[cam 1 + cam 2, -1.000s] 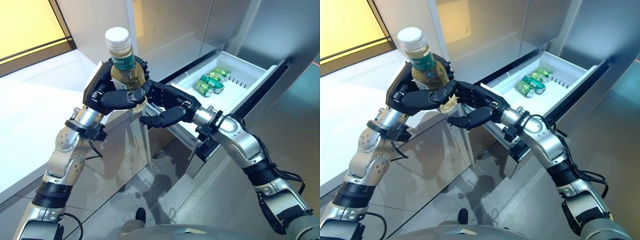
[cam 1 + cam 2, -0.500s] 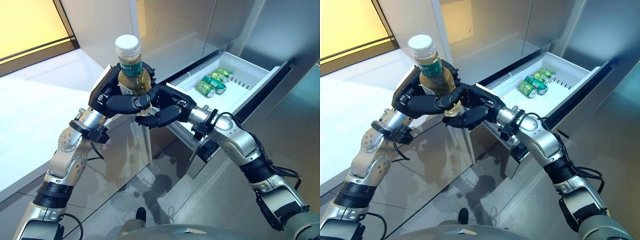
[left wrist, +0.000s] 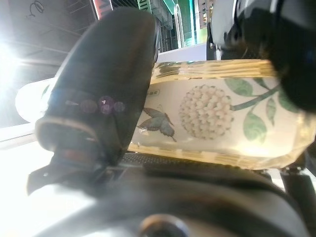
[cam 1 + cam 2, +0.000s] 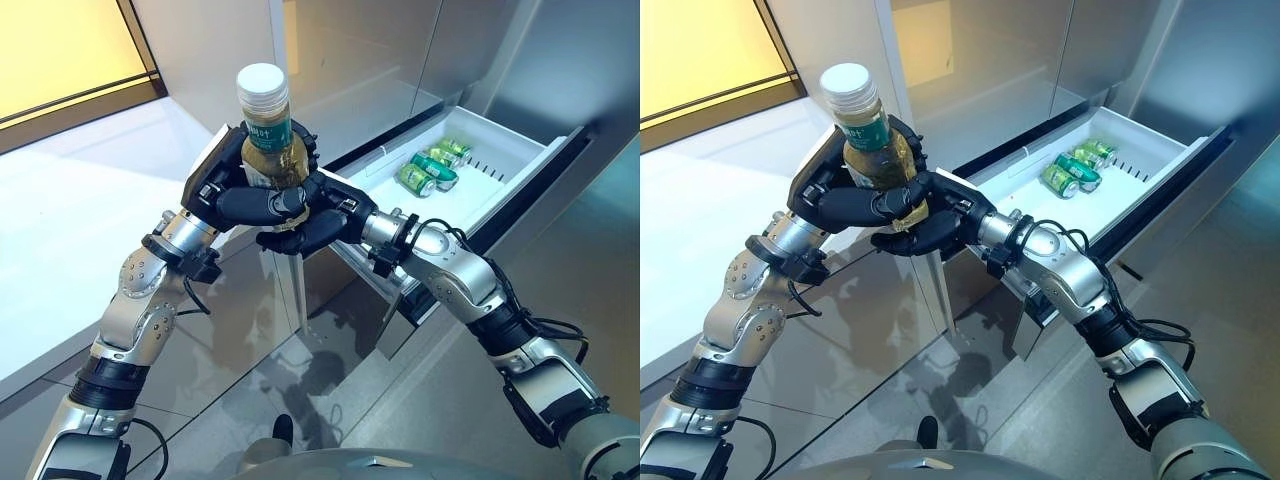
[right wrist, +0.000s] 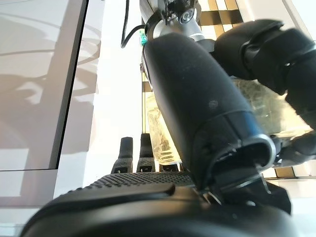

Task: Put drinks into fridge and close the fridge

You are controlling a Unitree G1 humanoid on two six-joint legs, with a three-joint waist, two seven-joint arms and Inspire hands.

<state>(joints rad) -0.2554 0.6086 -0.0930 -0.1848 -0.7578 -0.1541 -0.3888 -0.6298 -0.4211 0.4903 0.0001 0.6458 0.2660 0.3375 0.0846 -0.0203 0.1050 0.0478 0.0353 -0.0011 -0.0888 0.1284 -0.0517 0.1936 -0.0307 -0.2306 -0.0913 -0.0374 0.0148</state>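
Because the clear plastic bottle of pale yellow tea with the white screw cap (image 4: 263, 125) looks full, it should feel fairly heavy, its thin ribbed wall likely to give and slip under a squeeze, so the firm label band at mid-body is probably the best hold. One such bottle stands upright in mid-air, the left robot hand (image 4: 232, 190) curled round its lower body and the right robot hand (image 4: 312, 222) cupped under its base. Farther off, the white fridge drawer (image 4: 512, 137) stands open, holding what look like four green drink cans (image 4: 427, 166) near its far edge.
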